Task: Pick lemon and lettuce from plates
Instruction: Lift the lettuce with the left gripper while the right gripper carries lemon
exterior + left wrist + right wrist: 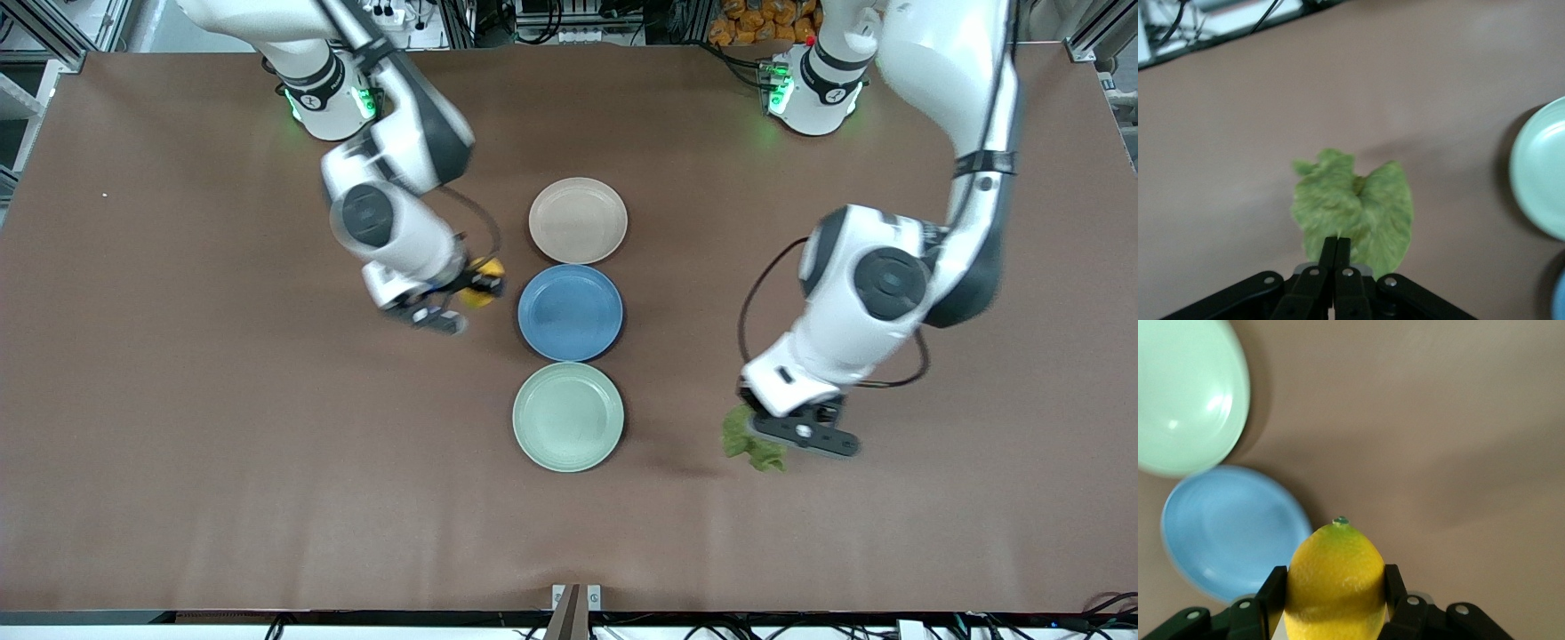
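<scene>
My right gripper (473, 286) is shut on the yellow lemon (484, 282) and holds it above the bare table beside the blue plate, toward the right arm's end; the lemon fills the jaws in the right wrist view (1335, 583). My left gripper (763, 437) is shut on the green lettuce leaf (749, 446) over the bare table, toward the left arm's end from the mint green plate (568, 416). In the left wrist view the lettuce (1355, 208) hangs from the closed fingertips. The beige-pink plate (578, 220) and the mint plate are both empty.
A blue plate (570, 312) lies between the two pale plates in a row down the table's middle. It also shows in the right wrist view (1231, 530) with the mint plate (1185, 393). Brown table surface spreads wide toward both ends.
</scene>
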`<control>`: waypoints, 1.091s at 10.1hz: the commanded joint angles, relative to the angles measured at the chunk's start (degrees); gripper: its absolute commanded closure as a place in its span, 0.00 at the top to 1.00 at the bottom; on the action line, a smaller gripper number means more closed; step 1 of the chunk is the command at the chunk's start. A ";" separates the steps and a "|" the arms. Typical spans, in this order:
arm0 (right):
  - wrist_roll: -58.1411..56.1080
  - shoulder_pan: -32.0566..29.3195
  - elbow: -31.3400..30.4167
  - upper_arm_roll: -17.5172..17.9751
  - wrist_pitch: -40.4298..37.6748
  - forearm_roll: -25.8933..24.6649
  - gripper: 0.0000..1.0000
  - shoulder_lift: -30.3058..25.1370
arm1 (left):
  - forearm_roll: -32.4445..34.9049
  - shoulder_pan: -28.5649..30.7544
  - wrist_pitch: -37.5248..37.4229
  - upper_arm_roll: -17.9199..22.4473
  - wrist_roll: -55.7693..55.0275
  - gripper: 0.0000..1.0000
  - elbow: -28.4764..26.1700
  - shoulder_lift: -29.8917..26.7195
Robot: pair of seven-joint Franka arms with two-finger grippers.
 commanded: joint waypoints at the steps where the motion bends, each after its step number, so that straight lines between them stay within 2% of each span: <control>1: -12.42 -9.61 -0.91 1.07 -1.68 0.80 0.00 -0.46 | 0.46 6.64 -1.51 -0.69 6.88 0.00 -1.03 2.83; 4: -26.06 -18.50 -2.92 0.89 -6.16 0.28 0.00 -0.28 | 0.38 11.22 -1.51 -0.78 9.28 0.00 -1.12 7.85; 7: -45.12 -29.66 -6.44 0.72 -5.73 -0.17 0.00 0.33 | -2.94 11.76 -1.51 -0.69 9.10 0.00 -2.53 9.69; 8: -49.00 -32.13 -6.45 0.72 -5.47 -0.17 0.00 1.81 | -6.27 12.55 -1.51 -0.69 9.10 0.09 -2.61 10.66; 9: -54.78 -35.28 -6.36 0.72 -4.34 -0.17 0.00 3.39 | -7.35 12.56 -1.51 -0.69 8.93 0.50 -2.53 11.20; 10: -55.45 -35.49 -6.36 0.72 -3.72 -0.17 0.00 4.02 | -7.88 12.82 -1.51 -0.78 7.36 0.99 -2.53 10.85; 11: -55.37 -35.40 -6.36 0.72 -2.40 -0.17 0.00 4.55 | -8.15 12.56 -1.51 -0.69 6.30 1.00 -2.27 10.07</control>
